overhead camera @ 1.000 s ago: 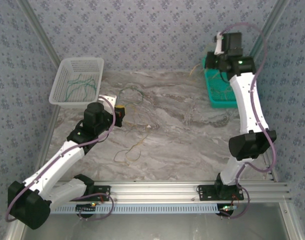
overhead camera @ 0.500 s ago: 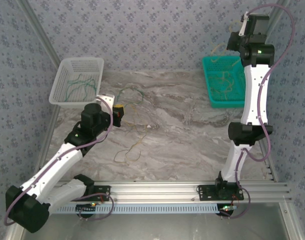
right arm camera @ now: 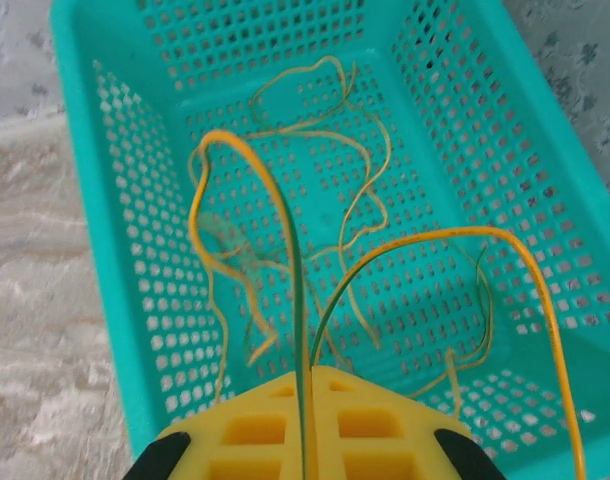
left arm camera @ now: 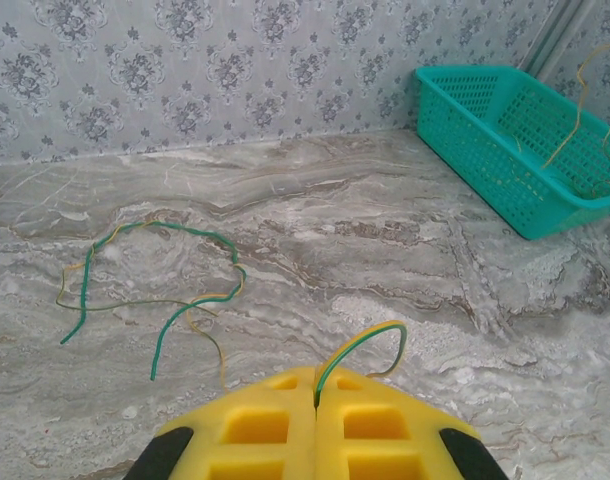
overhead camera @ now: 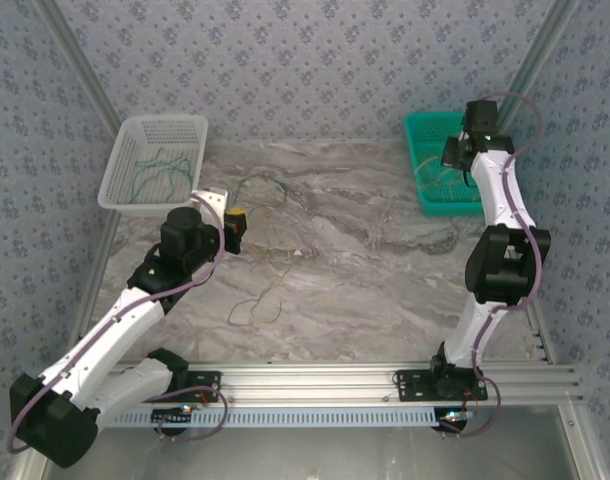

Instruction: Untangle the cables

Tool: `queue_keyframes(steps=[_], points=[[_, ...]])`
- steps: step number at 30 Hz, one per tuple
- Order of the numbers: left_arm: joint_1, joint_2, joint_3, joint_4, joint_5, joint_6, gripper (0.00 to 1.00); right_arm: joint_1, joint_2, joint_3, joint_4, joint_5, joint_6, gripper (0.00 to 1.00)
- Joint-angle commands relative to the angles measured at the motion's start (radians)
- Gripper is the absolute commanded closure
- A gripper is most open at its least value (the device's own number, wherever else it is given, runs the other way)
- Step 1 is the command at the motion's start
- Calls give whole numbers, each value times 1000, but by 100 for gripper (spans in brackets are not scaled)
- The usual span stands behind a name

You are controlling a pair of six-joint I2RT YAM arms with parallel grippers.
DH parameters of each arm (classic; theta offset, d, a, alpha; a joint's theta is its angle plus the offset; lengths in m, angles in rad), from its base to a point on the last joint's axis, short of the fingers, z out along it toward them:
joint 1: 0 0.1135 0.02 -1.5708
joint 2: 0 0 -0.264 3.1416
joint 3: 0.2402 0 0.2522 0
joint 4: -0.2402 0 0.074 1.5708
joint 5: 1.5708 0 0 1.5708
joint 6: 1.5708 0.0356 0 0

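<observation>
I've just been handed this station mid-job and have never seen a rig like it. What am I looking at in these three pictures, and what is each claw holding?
Two white robot arms, the left arm and the right arm, are bolted at the near edge of a marble table, each ending in a two-finger claw. The overhead picture looks down from behind them; the other two come from cameras on the wrists, where the yellow blocks are the claw's own fingers. The left gripper is shut on a green-and-yellow cable; loose cables lie on the table ahead of it. The right gripper is shut on yellow strands above the teal basket, which holds more yellow cables. The white basket at far left holds green cables.
</observation>
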Motion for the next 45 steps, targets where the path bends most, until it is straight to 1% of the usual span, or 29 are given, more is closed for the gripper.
queue_keyframes(steps=[1, 4, 6, 7, 11, 14, 17, 18, 19, 20, 22, 25, 30, 34, 37, 39, 43, 45], points=[[-3, -25, -3, 9, -9, -10, 100, -46, 78, 88, 40, -54, 41, 100], [-3, -27, -8, 12, -13, -14, 100, -62, 183, 201, -29, -21, 55, 100], [-4, -27, -13, 18, -13, -17, 100, -77, 259, 285, -76, -38, 68, 100], [-3, -26, -15, 19, -15, -17, 100, -81, 298, 325, -103, -26, 74, 100], [-3, -23, -8, 17, -15, -19, 100, -83, 442, 480, -197, 88, 100, 100], [-3, -18, 2, 11, -10, -14, 100, -82, 553, 609, -283, 92, 100, 100], [-6, -14, 10, 13, 5, -20, 100, -78, 610, 652, -298, 71, 101, 100], [-5, -13, 12, 16, 8, -22, 100, -77, 614, 649, -292, 56, 98, 98], [-6, -11, 12, 19, 12, -25, 100, -75, 617, 650, -288, 38, 93, 86], [-6, -9, 14, 20, 13, -26, 100, -73, 617, 653, -294, 26, 93, 71], [-7, -2, 14, 18, 15, -26, 100, -70, 603, 665, -310, 30, 98, 56], [-6, 7, 18, 18, 22, -22, 100, -67, 560, 688, -357, 56, 93, 43], [-6, 21, 20, 30, 21, -24, 100, -74, 461, 697, -450, 62, 82, 36], [-6, 35, 28, 31, 27, -25, 100, -77, 408, 676, -545, 72, 78, 36], [-7, 43, 32, 28, 34, -22, 100, -81, 406, 665, -590, 70, 42, 39], [-7, 45, 35, 26, 40, -20, 100, -88, 462, 709, -629, 56, 12, 40], [-7, 51, 38, 32, 51, -21, 100, -104, 650, 869, -773, 91, -6, 45], [-8, 53, 37, 37, 56, -27, 100, -110, 663, 849, -791, 82, 21, 50]])
